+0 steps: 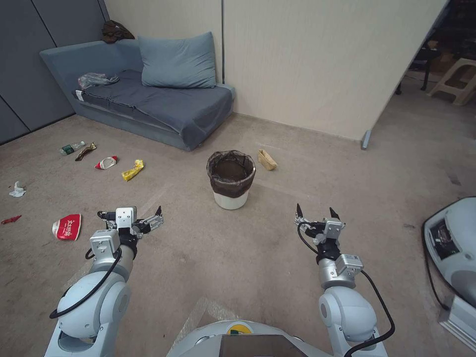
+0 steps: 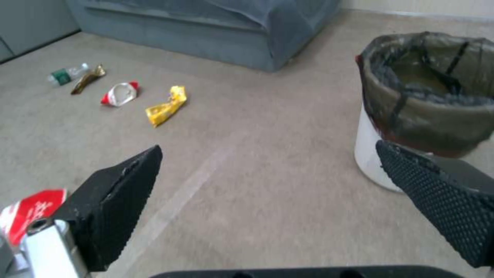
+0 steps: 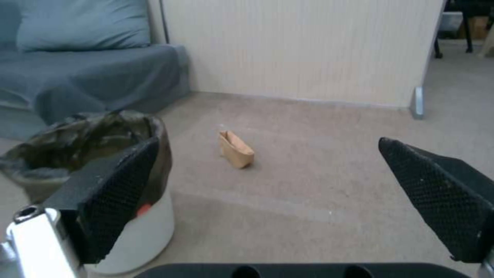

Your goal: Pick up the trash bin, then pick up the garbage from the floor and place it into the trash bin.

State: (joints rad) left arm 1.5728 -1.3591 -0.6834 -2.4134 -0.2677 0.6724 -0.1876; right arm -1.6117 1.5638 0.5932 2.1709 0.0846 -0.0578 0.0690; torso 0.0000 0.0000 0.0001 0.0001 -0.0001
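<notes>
We see matt carpet floor, white plastic trash bin with glossy crinkled liner, cloth sofa

floor: beige carpet | wall: cream panels | furniture: blue-grey sofa

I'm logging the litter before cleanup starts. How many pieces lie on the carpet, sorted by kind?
Clear plastic bottle with green label: 1
Wrappers and snack bags: brown, red-and-white, yellow, large red-and-white, thin red: 5
White crumpled tissue: 1
Tan paper bag: 1
Total: 8
</notes>
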